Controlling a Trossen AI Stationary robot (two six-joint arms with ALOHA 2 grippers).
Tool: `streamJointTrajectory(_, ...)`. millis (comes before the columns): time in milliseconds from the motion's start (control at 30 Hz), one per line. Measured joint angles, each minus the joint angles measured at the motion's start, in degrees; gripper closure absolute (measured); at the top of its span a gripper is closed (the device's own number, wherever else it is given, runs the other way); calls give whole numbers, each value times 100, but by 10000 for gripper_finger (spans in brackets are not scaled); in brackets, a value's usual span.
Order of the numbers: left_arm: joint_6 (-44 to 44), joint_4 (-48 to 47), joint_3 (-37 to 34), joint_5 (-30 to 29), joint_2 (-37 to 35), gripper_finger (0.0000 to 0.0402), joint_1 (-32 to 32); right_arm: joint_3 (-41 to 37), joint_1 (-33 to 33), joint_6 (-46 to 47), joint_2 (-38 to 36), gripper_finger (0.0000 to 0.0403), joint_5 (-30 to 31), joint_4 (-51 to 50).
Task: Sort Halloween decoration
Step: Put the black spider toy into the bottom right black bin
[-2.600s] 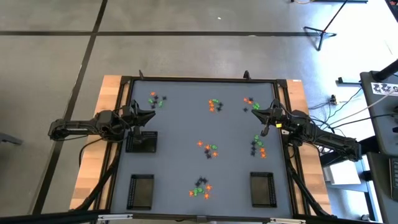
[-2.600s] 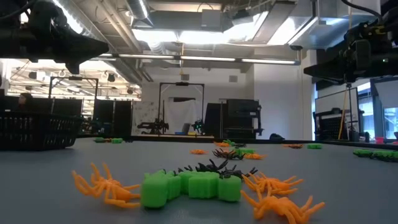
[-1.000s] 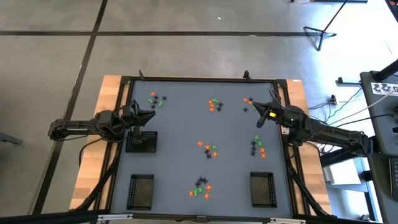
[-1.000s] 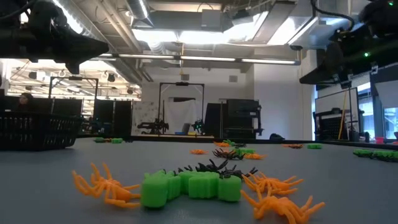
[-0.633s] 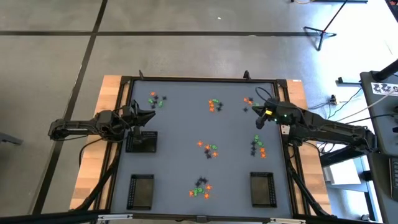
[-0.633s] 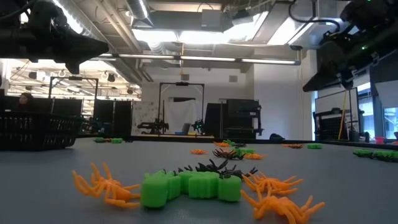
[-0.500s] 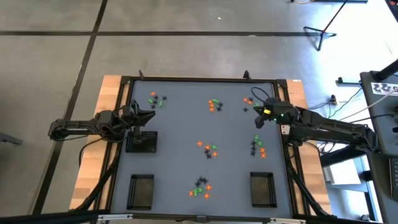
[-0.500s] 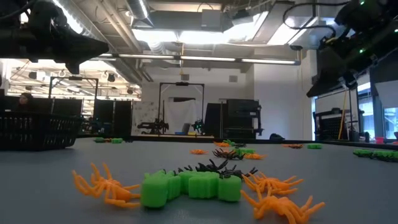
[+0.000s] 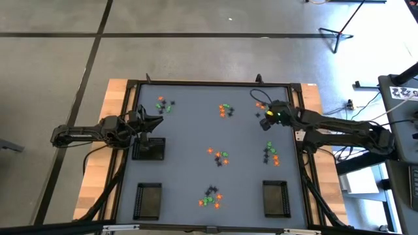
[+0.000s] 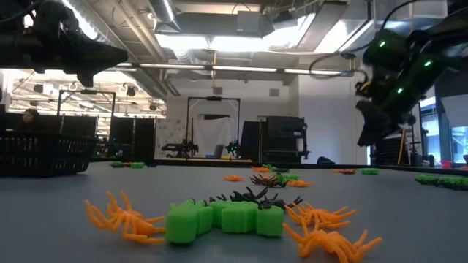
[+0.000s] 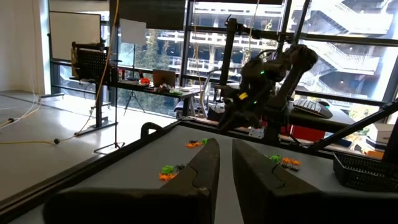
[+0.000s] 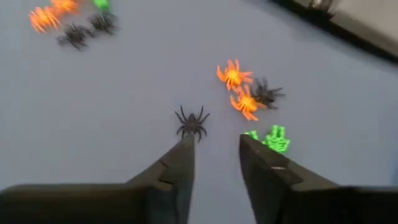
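- The right gripper (image 12: 214, 152) hangs over the far right part of the grey table (image 9: 189, 130), its fingers parted by a clear gap with nothing between them
- A black spider (image 12: 191, 122) lies on the table just ahead of those fingertips, apart from them
- Beside that spider sit two orange spiders (image 12: 239, 89), another black one touching them, and a green trinket (image 12: 272, 138) close to one fingertip
- In the high view this cluster (image 9: 261, 106) lies at the table's far right, by the right gripper (image 9: 268, 116)
- Other small heaps of orange, green and black Halloween decoration dot the table: far left (image 9: 163, 104), far middle (image 9: 225, 110), centre (image 9: 219, 156), right side (image 9: 271, 153) and near middle (image 9: 211, 197)
- The left gripper (image 11: 225, 162) waits at the table's left edge above a black tray (image 9: 149, 149); its fingers stand nearly together with only a thin slit, and nothing shows between them
- Two more black trays (image 9: 148, 200) rest at the table's near corners
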Motion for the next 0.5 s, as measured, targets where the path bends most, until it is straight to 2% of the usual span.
streamJointTrajectory(133, 1, 0, 0, 2, 1, 363, 0, 2, -240, -247, 636, 225, -646, 717)
streamJointTrajectory(233, 0, 0, 1, 1, 0, 363, 1, 2, -264, -331, 1050, 214, -783, 1143)
streamJointTrajectory(500, 2, 0, 0, 0, 0, 363, 2, 2, -262, -273, 1802, 227, -382, 1441)
